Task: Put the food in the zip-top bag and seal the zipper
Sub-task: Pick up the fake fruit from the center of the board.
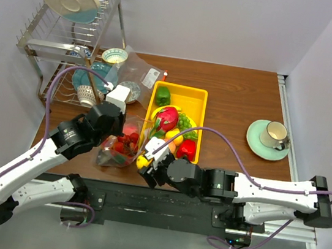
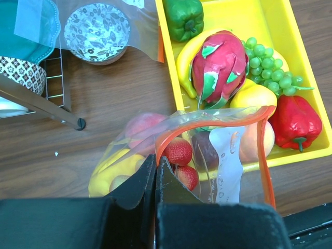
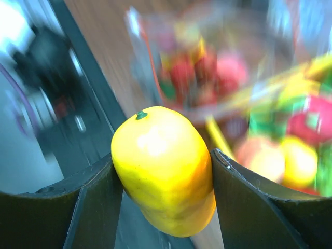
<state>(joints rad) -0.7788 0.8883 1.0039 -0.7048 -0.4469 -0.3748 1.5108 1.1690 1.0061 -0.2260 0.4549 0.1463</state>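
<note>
Right wrist view: the yellow fruit (image 3: 163,166), smooth with a small green stem nub, sits crosswise in the right gripper (image 3: 162,174), whose two fingers clamp it on opposite flanks. The background there is blurred. In the top external view the fruit is held at the near edge of the table, just beside the mouth of the zip-top bag (image 2: 228,150) and the near end of the yellow tray (image 2: 259,21).

The bag lies left of the tray and touches its near corner. It already contains strawberries (image 2: 179,151), a peach (image 2: 141,124) and other yellow pieces. The zipper (image 2: 267,166) is unsealed and arches upward, so the mouth gapes. The left gripper (image 2: 155,168) has its fingers pressed together on the bag's rim at the zipper, holding that side up.

The dragon fruit (image 2: 220,65), grapes (image 2: 270,65), red pepper (image 2: 295,122) and green pepper (image 2: 185,16) remain in the tray. A dish rack (image 1: 73,37) stands far left, and a cup on a saucer (image 1: 269,136) stands well apart on the right.

Step in hand, as judged: loading, about midway; sealing not begun.

Next move calls for:
1. Carrying the fruit over the arched opening, clear of the zipper.
2. Releasing it only once it is inside the mouth.
3. The left grip holding firm, since a slack rim could close the gap.
</note>
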